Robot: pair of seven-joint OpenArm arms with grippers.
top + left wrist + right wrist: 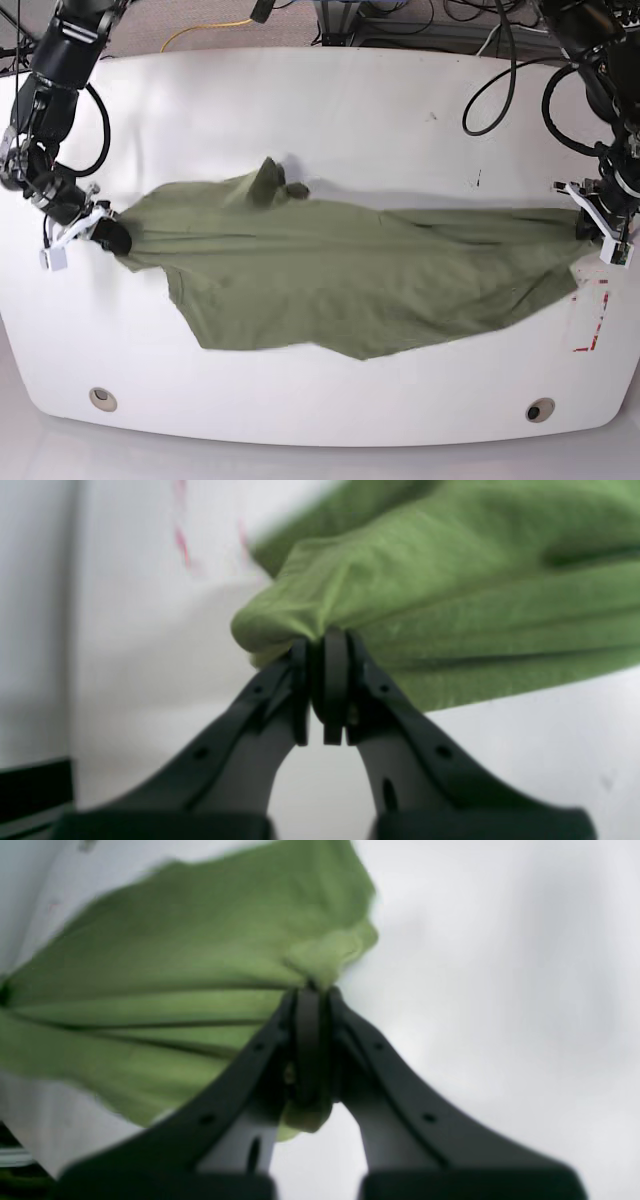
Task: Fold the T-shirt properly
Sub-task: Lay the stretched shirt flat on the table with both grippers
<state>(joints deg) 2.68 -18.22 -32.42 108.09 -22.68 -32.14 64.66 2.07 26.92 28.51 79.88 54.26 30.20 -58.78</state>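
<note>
The T-shirt (350, 285) lies stretched wide across the middle of the white table (330, 110), its two ends pulled toward 3 and 9 o'clock. The left gripper (325, 640) is clamped on a bunch of the green cloth at the 3 o'clock end. The right gripper (311, 990) is clamped on the cloth at the 9 o'clock end, and a small red mark (592, 320) is on the table near 4 o'clock.

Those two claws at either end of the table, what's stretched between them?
In the base view, only the T-shirt spans from the right gripper to the left gripper, each clamped on one end; a bunched fold rises near its top edge.
</note>
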